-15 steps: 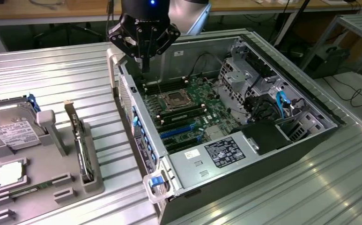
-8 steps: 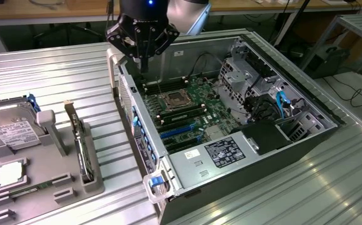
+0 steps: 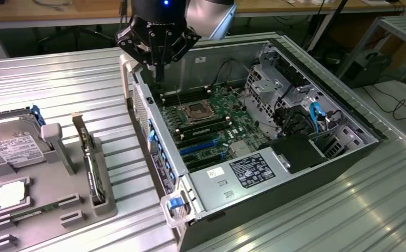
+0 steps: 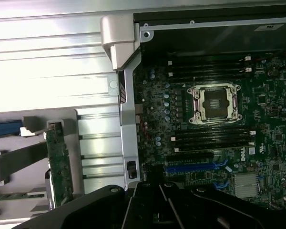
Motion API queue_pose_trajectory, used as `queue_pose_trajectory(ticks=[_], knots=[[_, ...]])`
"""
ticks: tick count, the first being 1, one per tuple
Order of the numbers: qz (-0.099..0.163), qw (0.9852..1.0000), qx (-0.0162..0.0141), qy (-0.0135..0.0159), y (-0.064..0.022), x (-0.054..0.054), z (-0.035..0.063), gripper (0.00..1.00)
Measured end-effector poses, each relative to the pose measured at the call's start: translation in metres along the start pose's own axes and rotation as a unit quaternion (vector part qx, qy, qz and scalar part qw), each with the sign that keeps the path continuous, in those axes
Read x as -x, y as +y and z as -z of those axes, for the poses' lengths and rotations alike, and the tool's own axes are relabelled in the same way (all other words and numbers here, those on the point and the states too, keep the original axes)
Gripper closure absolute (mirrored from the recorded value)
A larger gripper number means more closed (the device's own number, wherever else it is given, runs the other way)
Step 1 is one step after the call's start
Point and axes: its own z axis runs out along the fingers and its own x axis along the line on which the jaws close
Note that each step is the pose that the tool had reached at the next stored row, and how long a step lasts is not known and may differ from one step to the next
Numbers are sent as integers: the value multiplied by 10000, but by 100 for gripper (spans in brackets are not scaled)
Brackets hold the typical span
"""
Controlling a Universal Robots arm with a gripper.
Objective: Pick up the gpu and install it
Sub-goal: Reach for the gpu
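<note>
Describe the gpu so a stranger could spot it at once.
At the exterior view's left, beside the open computer case, lies a grey holder. The gpu stands on edge in its slot nearest the case. Unlike the boxy, white-labelled hard drive beside it, it is a thin card with a pale metal strip at one end.

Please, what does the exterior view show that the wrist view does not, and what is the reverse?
The exterior view adds the labelled power supply and the blue cables. The wrist view adds the white lettering printed on the motherboard. Both share the gpu standing in its grey holder, the CPU socket and the blue slots.
</note>
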Motion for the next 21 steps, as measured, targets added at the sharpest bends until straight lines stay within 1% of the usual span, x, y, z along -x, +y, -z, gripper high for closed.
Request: queue_pose_trajectory(ticks=[21], knots=[[0,10000,0,0,-11,-113,3,89]])
